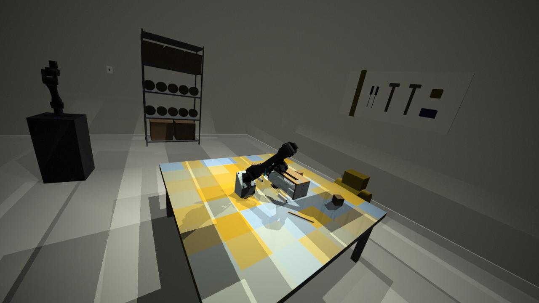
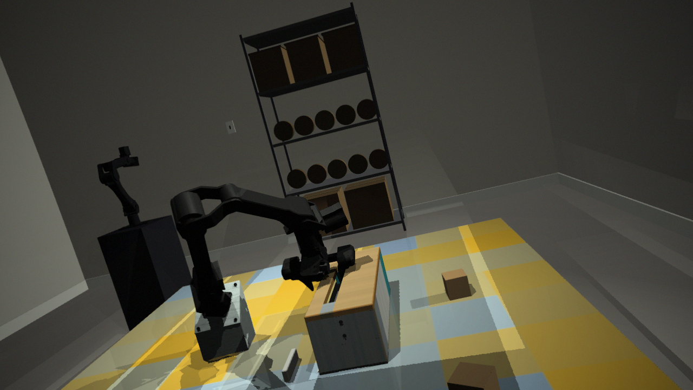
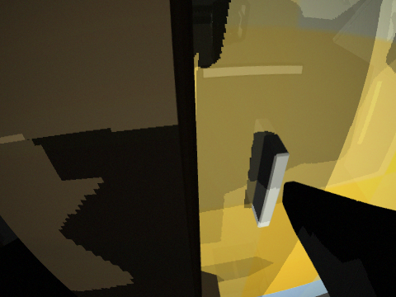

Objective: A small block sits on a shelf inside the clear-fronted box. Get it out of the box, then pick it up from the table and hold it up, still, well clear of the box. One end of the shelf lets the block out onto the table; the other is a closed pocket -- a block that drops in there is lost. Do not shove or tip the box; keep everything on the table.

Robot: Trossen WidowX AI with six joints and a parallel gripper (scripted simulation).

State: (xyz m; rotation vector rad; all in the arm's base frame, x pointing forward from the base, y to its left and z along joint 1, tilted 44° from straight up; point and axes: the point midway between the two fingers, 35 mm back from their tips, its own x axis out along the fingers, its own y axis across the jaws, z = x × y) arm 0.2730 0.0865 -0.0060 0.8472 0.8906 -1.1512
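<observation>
The box [image 1: 301, 190] [image 2: 346, 342] has a wooden top with a long slot and a grey end panel. In the wrist view its shaded top [image 3: 91, 74] fills the left side. My gripper [image 2: 323, 287] [image 3: 188, 205] is open and empty, pointing down over the front edge of the box. One finger reaches down at the slot; the other hangs outside the clear front. Whether the fingers touch the box cannot be told. The small block and the shelf inside cannot be made out in any view.
A pale bar [image 1: 282, 198] [image 2: 291, 366] stands in front of the box near its grey end. A brown cube [image 1: 337, 200] [image 2: 472, 376] and another cube [image 2: 456, 283] stand beyond the box. A thin stick [image 1: 300, 217] lies on the table. The arm's base [image 1: 244, 184] [image 2: 225, 334] faces the clear front.
</observation>
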